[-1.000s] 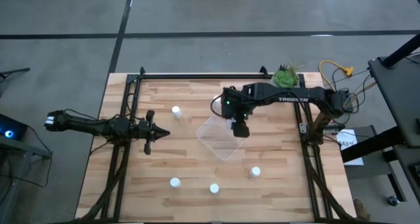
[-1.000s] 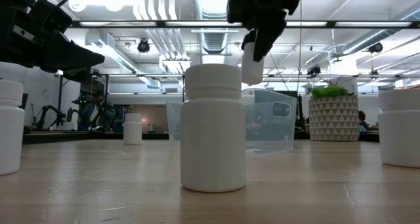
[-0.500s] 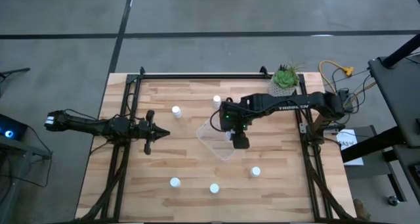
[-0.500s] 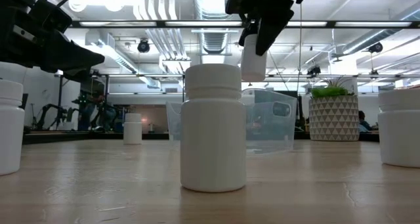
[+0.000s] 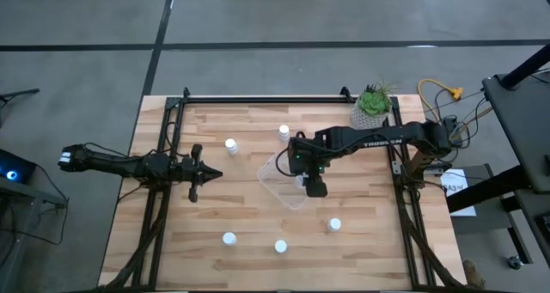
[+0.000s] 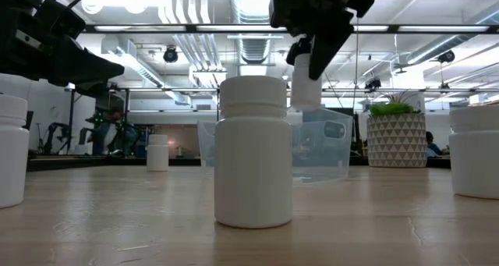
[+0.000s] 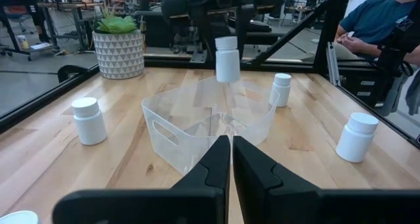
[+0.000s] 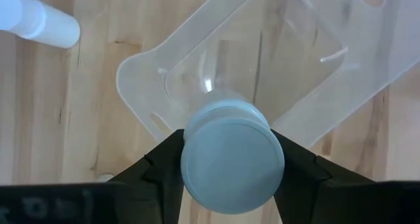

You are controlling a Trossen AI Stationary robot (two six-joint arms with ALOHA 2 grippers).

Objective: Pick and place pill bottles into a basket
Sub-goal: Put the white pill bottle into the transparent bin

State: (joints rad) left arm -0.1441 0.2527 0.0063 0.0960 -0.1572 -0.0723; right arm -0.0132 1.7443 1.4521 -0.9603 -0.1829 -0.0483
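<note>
While the right gripper (image 5: 314,185) is squeezing a bottle (image 8: 231,155) by its cap above the basket (image 5: 282,183) mid-frame, it looks light, hard, smooth. The left gripper (image 7: 231,159), nearly closed, is waiting empty.

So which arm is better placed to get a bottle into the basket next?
The right. Its gripper already holds a pill bottle by the cap, directly over the clear basket, so it mainly needs to lower and release. The left gripper waits empty and shut at the table's left side.
</note>
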